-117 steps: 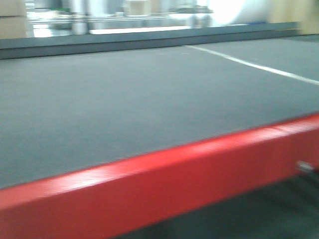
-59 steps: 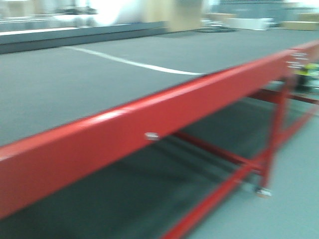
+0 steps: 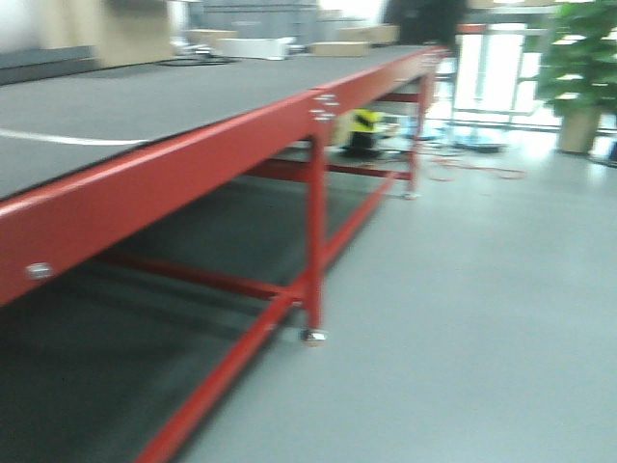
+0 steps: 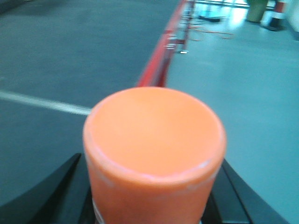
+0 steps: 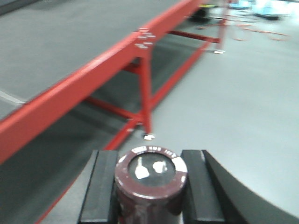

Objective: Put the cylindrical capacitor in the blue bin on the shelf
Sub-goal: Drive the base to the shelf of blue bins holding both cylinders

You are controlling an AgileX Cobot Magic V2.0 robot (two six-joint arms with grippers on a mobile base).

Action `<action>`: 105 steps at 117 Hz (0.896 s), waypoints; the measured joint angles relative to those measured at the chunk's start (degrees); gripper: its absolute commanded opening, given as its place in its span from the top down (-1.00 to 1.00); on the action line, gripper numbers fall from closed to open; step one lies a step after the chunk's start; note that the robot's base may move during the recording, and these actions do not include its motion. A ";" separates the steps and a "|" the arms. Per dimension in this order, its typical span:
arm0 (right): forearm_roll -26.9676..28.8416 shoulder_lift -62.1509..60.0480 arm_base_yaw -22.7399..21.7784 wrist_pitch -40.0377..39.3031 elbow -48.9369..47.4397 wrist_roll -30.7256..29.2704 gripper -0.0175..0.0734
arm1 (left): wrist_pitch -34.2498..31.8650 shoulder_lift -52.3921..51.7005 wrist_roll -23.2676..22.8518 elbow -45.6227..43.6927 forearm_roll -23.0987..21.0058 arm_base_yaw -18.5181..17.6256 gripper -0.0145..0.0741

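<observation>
1. The left fingers (image 4: 56, 191) clamped the cylindrical capacitor (image 4: 154, 140); pickup looked done.
2. The right fingers (image 5: 99, 186) gripped a maroon cylinder (image 5: 150, 182).
3. Red-framed worktop (image 3: 145, 183) lay at 10 o'clock; neither shelf nor blue bin showed, so placing remained.

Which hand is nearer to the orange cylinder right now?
Left. The left hand is shut on the orange cylinder, with a finger on each side. The right hand grips a separate dark maroon cylinder; the orange one is not in its view.
</observation>
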 measured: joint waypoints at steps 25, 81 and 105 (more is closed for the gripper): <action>0.00 0.00 0.00 0.00 0.00 0.00 0.84 | 0.00 0.00 0.00 0.00 0.00 0.00 0.92; 0.00 0.00 0.00 0.00 0.00 0.00 0.84 | 0.00 0.00 0.00 0.00 0.00 0.00 0.92; 0.00 0.00 0.00 0.00 0.00 0.00 0.84 | 0.00 0.00 0.00 0.00 0.00 0.00 0.92</action>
